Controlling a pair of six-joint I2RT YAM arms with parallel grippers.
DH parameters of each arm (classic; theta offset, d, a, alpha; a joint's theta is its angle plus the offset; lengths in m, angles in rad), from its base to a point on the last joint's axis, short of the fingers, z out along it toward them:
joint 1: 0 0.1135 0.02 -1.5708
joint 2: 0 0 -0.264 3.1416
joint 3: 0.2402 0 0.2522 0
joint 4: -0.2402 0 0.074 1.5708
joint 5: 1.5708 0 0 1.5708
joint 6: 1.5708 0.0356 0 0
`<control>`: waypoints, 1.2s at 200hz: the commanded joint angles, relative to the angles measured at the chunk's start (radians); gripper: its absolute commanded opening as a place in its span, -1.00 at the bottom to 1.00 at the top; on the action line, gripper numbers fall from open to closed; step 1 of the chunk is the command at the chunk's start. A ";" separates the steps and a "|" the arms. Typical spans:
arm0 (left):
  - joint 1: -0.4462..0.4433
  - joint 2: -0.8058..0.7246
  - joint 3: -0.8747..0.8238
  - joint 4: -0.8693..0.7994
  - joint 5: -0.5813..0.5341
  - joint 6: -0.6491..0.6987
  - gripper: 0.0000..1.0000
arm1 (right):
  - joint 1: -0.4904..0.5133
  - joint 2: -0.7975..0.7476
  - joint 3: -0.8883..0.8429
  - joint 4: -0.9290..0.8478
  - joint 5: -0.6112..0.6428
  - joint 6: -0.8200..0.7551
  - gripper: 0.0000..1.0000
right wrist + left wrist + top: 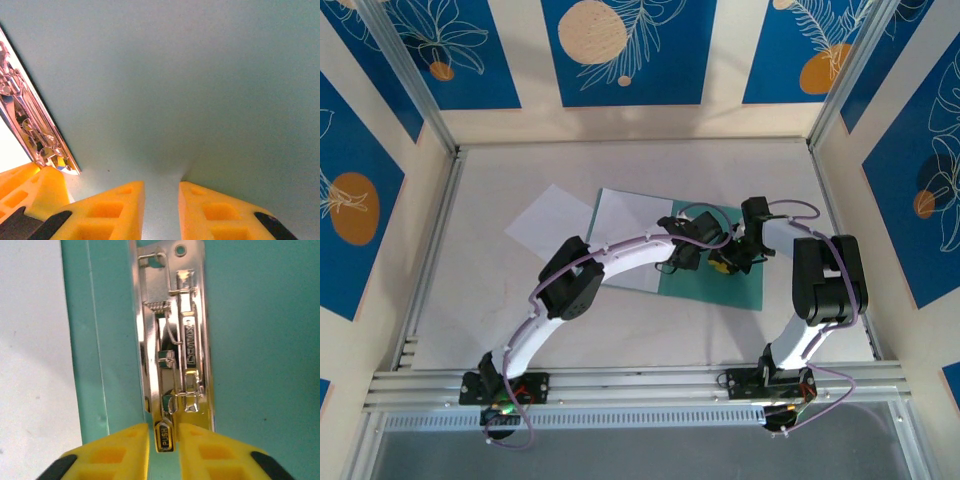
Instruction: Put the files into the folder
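Top external: the folder (740,285) is seen lying open near the middle of the counter (500,300). One of the files (620,240) is laid over its left leaf, and a second sheet (550,225) is left mostly on the bare counter toward the left edge. The left arm (620,255) is brought over the clip by the spine and the right arm over the right leaf. The task is judged barely half done, since neither sheet appears secured and the folder is not closed. Left wrist: the metal clip (172,340) is shown close up, and "PUSH" can be read on its tab (165,437). The embossed brand alongside cannot be made out. The left end effector (164,431) is set closely about that tab, though whether it is pinched cannot be told. Right wrist: the right end effector (161,187) is held slightly parted on the bare teal right leaf, with nothing grasped.
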State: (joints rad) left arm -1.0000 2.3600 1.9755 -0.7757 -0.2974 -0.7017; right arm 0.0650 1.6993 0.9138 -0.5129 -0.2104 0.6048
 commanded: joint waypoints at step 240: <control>-0.015 -0.025 0.019 -0.054 -0.038 -0.013 -0.57 | 0.011 0.003 0.025 -0.021 -0.010 0.001 -0.47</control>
State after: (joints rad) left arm -1.0042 2.3600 1.9755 -0.7986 -0.3119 -0.7059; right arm 0.0711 1.6997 0.9142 -0.5129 -0.2100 0.6044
